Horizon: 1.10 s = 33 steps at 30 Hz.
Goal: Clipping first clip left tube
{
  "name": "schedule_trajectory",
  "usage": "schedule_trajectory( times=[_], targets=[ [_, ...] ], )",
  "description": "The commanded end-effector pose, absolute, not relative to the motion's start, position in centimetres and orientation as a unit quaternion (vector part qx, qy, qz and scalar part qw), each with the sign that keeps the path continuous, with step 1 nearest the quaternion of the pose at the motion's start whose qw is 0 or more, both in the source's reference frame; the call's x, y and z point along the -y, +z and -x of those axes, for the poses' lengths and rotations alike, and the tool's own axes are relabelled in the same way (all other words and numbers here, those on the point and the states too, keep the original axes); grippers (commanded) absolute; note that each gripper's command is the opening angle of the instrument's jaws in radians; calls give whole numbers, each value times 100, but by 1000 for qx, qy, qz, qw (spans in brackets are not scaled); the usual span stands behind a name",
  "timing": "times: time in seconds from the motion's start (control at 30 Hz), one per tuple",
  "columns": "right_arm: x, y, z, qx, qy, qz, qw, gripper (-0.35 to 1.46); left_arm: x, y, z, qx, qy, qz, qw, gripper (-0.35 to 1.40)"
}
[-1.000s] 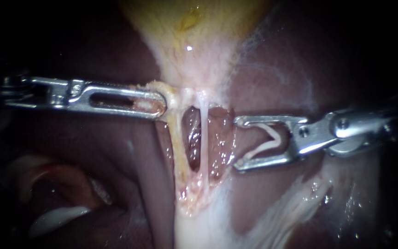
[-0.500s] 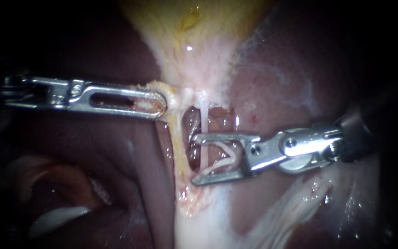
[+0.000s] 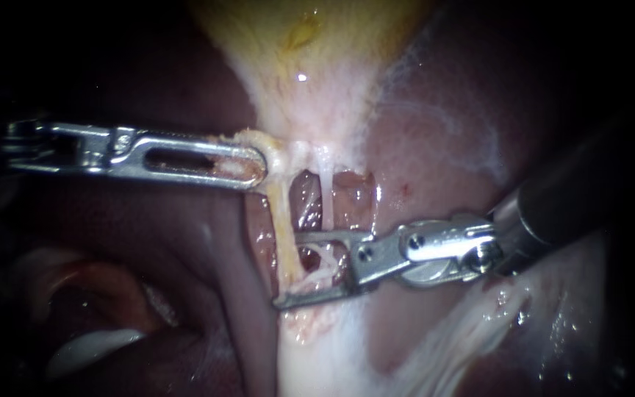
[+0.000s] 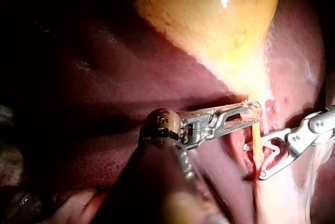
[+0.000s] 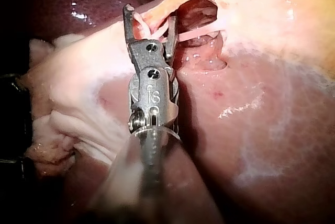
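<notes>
Quick status. My left instrument (image 3: 253, 165) is clamped on a yellowish tissue flap (image 3: 273, 147) right at the neck of the gallbladder (image 3: 310, 51). Its jaws press the flap from both sides, and the shaft lies flat across the liver (image 3: 435, 147).

My right instrument (image 3: 288, 269) comes in from the upper right w/ jaws standing wide apart but holding the white clip (image 3: 326, 263) btwn them, one leg along each jaw. Clip legs are spread, not squeezed.

Left tube (image 3: 281, 217) = the yellowish strand running down from the flap. It crosses right at my jaw tips: lower tip reaches past it, upper tip sits just beside it, so can't tell if it's fully inside. The thin whitish right tube (image 3: 325, 192) def passes behind the jaws.
</notes>
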<state>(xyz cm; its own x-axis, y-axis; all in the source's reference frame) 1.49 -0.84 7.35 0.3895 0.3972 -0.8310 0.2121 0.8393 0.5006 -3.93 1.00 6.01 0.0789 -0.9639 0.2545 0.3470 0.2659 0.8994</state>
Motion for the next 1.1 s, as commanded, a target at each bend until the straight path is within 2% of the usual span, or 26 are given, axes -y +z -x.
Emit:
schedule_trajectory(
  times=[0.03, 0.3, 0.57, 0.73, 0.83, 0.93, 1.1],
  targets=[
    [86, 734, -152, -552, 61, -284, 782, 48, -100, 600, 393, 456, -503, -338, 652, -35],
    [88, 734, -171, -573, 65, -320, 752, 45, -100, 600, 393, 456, -503, -338, 652, -35],
    [90, 744, -183, -569, 77, -343, 743, 40, -101, 600, 394, 456, -503, -338, 652, -35],
    [87, 746, -176, -563, 93, -352, 742, 13, -101, 600, 394, 456, -503, -338, 652, -35],
    [86, 746, -172, -559, 101, -360, 740, -32, -101, 601, 394, 456, -503, -338, 652, -35],
    [87, 746, -168, -548, 126, -377, 736, -35, -101, 601, 394, 456, -503, -338, 652, -35],
    [88, 745, -165, -544, 124, -377, 739, -35, -101, 601, 394, 456, -503, -338, 652, -35]
  ],
)
